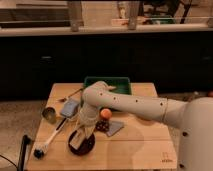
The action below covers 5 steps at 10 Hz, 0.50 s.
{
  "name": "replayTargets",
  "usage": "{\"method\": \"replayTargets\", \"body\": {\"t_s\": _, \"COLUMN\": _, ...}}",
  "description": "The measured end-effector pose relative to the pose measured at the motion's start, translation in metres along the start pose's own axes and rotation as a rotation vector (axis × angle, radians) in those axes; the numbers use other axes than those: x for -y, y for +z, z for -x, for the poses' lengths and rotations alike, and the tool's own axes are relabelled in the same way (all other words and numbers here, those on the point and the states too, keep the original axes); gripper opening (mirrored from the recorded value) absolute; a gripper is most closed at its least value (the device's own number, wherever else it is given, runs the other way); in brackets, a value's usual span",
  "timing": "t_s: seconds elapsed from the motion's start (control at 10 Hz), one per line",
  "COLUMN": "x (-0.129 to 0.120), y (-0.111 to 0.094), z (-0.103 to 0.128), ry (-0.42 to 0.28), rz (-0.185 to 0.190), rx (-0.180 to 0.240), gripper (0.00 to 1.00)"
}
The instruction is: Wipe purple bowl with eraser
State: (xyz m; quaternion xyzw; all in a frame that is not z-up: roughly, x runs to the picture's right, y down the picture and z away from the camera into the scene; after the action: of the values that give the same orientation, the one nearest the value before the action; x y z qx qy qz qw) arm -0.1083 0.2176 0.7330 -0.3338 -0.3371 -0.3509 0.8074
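The purple bowl (88,148) sits near the front left of the wooden table (140,150). My gripper (81,135) points down into the bowl from above, at the end of the white arm (130,105) that reaches in from the right. A tan block, the eraser (75,142), shows under the gripper against the bowl's inside. The gripper appears shut on it. Much of the bowl's far rim is hidden by the wrist.
A green tray (120,83) stands at the back. A grey-blue sponge (70,107), a metal cup (49,114) and a white-handled brush (50,140) lie to the left. An orange ball (105,113) and a grey flat pad (115,128) lie just right of the bowl.
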Motion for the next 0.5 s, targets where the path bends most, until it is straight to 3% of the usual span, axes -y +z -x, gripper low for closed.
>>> {"method": "replayTargets", "body": {"t_s": 0.2, "x": -0.022, "y": 0.0, "z": 0.003, "ry": 0.021, "rz": 0.0, "rx": 0.002, "gripper": 0.03}}
{"method": "replayTargets", "body": {"t_s": 0.5, "x": -0.052, "y": -0.008, "z": -0.012, "ry": 0.087, "rz": -0.014, "rx": -0.012, "gripper": 0.03}}
